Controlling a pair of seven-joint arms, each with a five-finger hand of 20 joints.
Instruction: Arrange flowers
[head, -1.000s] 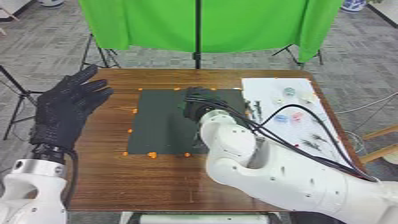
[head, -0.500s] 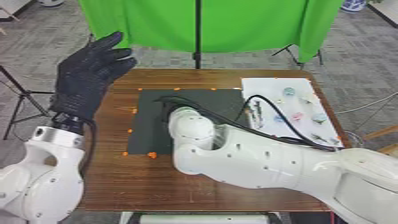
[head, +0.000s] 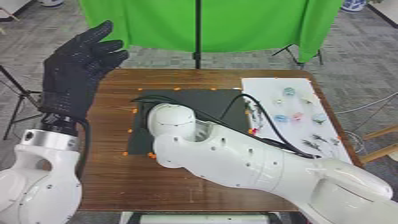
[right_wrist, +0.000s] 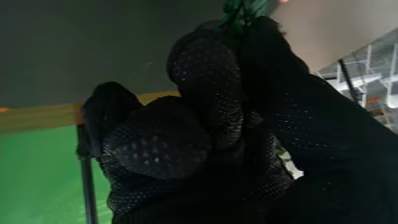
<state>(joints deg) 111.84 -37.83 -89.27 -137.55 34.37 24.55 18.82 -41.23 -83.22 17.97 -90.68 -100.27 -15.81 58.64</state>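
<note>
In the right wrist view, we locate the glossy dark-green leafy sprig (right_wrist: 256, 8) at the fingertips of the black-gloved right hand (right_wrist: 209, 75), pinched between thumb and finger. In the head view, we observe the black-gloved left hand (head: 73, 77), fingers extended and slightly spread. Small pale-blue and pink flowers (head: 297, 116) lie on the white rectangular sheet (head: 266, 86).

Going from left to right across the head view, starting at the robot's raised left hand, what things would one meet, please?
Left hand → dark mat → blue flower → pink flower → wooden bar at the right edge
</note>
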